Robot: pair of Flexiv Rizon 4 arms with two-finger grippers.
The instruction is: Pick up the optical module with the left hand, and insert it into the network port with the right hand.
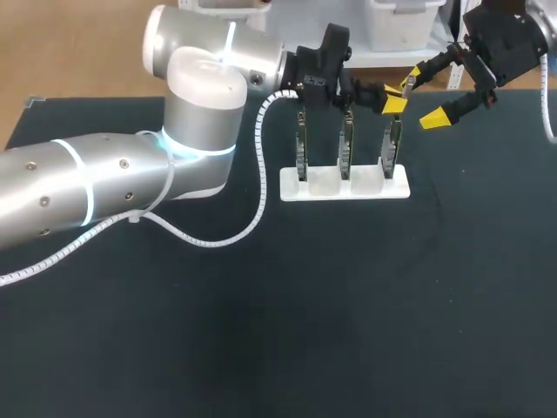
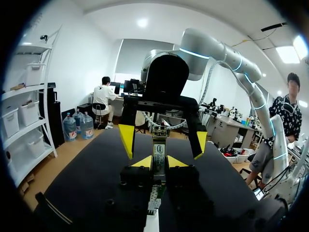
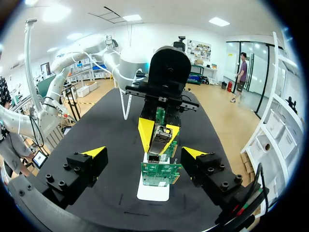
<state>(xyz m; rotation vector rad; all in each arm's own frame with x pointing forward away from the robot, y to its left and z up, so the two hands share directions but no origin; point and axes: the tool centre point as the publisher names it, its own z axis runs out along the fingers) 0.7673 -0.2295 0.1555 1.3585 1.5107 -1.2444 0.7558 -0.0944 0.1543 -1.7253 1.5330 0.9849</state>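
The optical module (image 1: 407,84) is a small silver block pinched between the yellow tips of my left gripper (image 1: 394,97), above the rightmost of three upright circuit boards (image 1: 392,144). In the left wrist view the module (image 2: 159,152) stands between that gripper's (image 2: 159,162) closed tips. My right gripper (image 1: 426,96) faces it from the right, open wide, its fingers on either side of the module's end without touching. In the right wrist view the module (image 3: 157,137) sits just ahead of my spread right gripper (image 3: 144,153), over a green board (image 3: 161,173).
A white rack (image 1: 344,185) holds the three boards in a row near the table's far edge. My left arm (image 1: 104,178) lies across the left of the dark table, its white cable (image 1: 218,239) looping onto the cloth.
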